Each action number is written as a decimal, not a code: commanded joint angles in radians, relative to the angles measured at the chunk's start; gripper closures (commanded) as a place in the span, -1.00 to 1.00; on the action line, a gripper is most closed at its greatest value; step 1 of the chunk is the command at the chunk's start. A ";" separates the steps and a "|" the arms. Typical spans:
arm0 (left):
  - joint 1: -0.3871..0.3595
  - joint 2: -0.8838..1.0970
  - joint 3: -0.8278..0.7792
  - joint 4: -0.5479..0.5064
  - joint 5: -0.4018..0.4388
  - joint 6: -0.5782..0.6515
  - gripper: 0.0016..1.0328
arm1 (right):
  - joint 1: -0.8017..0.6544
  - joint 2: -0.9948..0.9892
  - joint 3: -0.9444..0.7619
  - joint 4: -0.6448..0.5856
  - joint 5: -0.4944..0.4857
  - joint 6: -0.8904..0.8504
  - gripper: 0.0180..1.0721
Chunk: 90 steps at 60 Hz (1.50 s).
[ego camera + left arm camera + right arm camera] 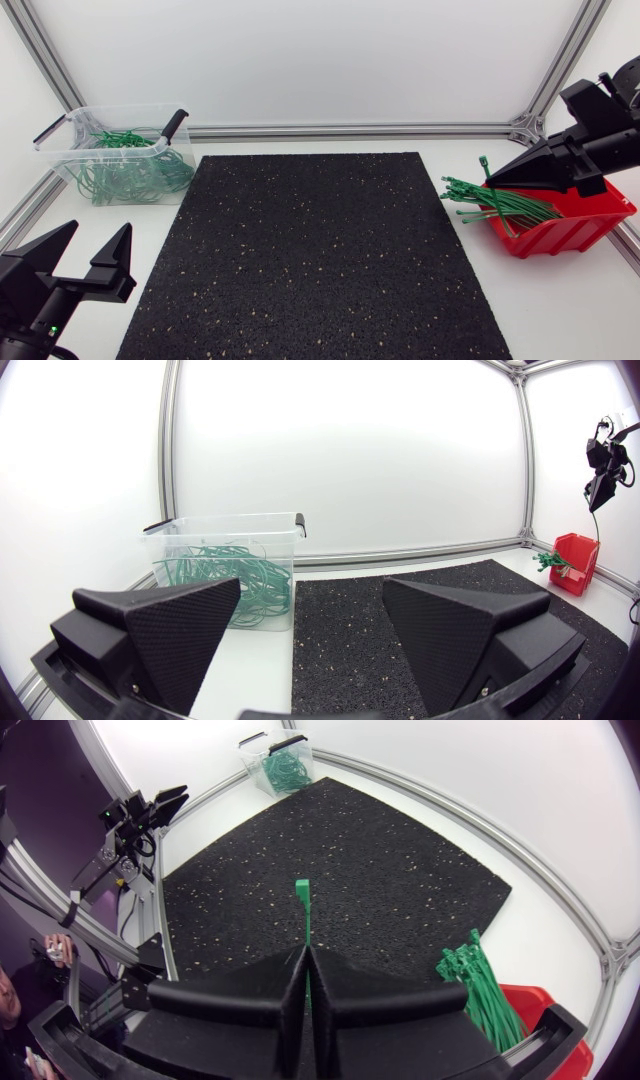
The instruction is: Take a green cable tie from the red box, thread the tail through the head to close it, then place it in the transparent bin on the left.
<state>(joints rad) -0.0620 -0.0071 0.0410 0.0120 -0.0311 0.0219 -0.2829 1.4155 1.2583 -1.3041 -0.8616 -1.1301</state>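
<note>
While near the red box (575, 228), right jaws tight on a green cable tie (303, 910) between them; left jaws wide.

One red box (566, 236), one transparent bin (108, 110), one black mat (320, 265), two end effectors (97, 230) (494, 177), uncounted green cable ties (502, 206).

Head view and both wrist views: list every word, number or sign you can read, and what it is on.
None readable: red box, transparent bin, black mat, left gripper and right gripper, shut on a green cable tie, show no legible print.
</note>
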 commanded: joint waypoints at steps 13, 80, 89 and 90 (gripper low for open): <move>0.001 -0.007 -0.043 -0.006 0.000 -0.013 -0.92 | 0.062 0.085 0.041 -0.147 -0.080 -0.037 0.89; -0.024 0.093 0.037 0.009 0.000 -0.016 -0.92 | 0.516 -0.135 -0.138 0.414 0.167 0.630 0.88; -0.047 0.355 0.143 0.055 0.000 -0.071 -0.92 | 0.626 -0.119 -0.102 0.447 0.300 0.829 0.75; -0.058 0.383 0.155 0.057 0.000 -0.077 -0.92 | 0.637 -0.118 -0.097 0.447 0.312 0.839 0.72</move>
<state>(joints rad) -0.0906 0.2508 0.1135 0.0383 -0.0311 -0.0059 0.3004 1.2942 1.1408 -0.8623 -0.5922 -0.4126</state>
